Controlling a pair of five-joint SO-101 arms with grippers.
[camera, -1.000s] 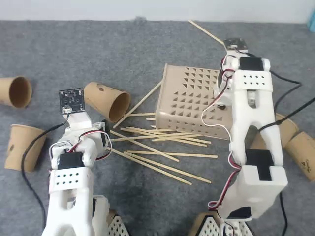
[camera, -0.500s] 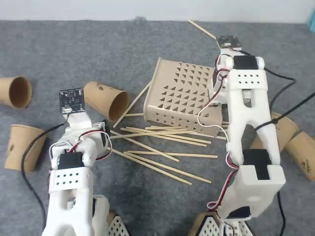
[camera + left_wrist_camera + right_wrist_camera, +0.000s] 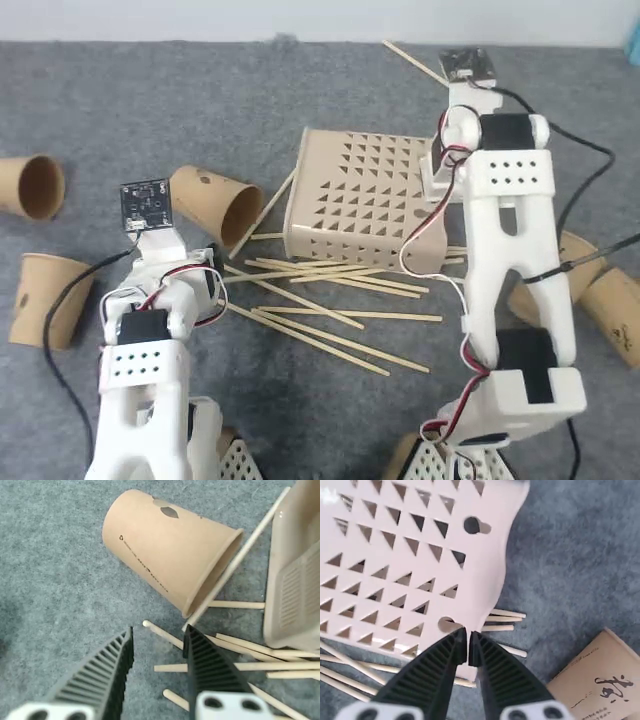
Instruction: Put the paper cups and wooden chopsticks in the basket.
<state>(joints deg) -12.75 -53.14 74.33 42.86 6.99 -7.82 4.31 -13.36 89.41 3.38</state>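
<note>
High view: basket [image 3: 350, 195] has shifted left, right tool shut at its right edge.

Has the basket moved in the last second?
Yes. In the high view the basket has slid left, closing the gap to the lying paper cup, which stayed put.

Beige plastic basket [image 3: 350, 200] is sporting rows of triangle cutouts; brown paper cups [image 3: 212, 204] and pale wooden chopsticks [image 3: 300, 268] are lying on grey carpet [image 3: 150, 110].
</note>
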